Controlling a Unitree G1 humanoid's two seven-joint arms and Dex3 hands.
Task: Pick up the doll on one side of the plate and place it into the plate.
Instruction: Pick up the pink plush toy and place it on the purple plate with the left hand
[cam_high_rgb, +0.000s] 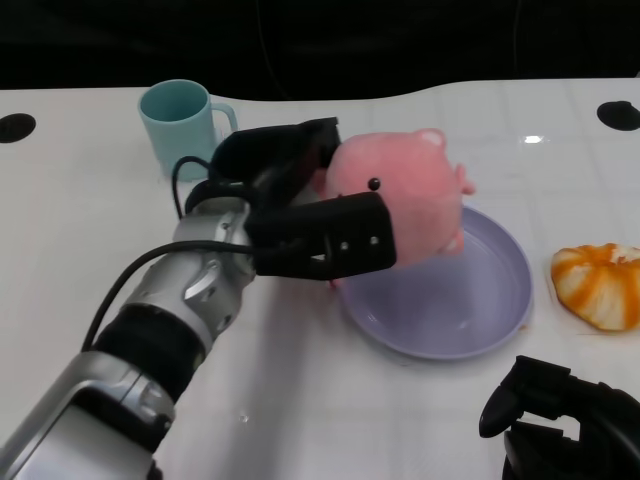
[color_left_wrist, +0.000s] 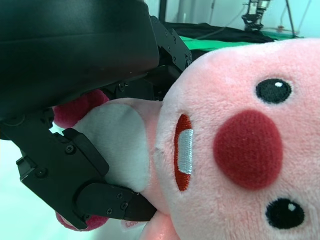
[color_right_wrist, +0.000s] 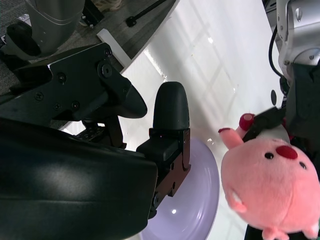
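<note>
1. Step in hand, as judged: carry phase. Doll (cam_high_rgb: 400, 205) was off the table, clamped in the left hand (cam_high_rgb: 300, 225), fingers closed round its body from both sides.
2. Position: doll hung at the fingertips, above the far-left rim of the plate (cam_high_rgb: 500, 300), partly over the table. Whether any part touched the plate could not be told; the right wrist view showed clear air between doll and plate.
3. Next move, as judged: shift the hand further over the plate's middle, lower until the doll rests on the surface, then spread the fingers and back away. Release from this spot risks the doll tipping off the rim.
4. Right hand (cam_high_rgb: 560, 420) was held above the table, near side of the plate, holding nothing; fingers appeared loosely apart.
5. Doll appearance: pink plush pig, rounded body, small black bead eyes, red round snout, red stitched mouth with a white patch, white belly panel, darker pink feet. Soft pile; the fingers pressed into it a little, so it should land without bouncing.
6. Other items: teal mug (cam_high_rgb: 182, 125) beyond the left hand; orange-and-white object (cam_high_rgb: 600, 285) past the plate's far side from that hand. Neither lay in the path.
</note>
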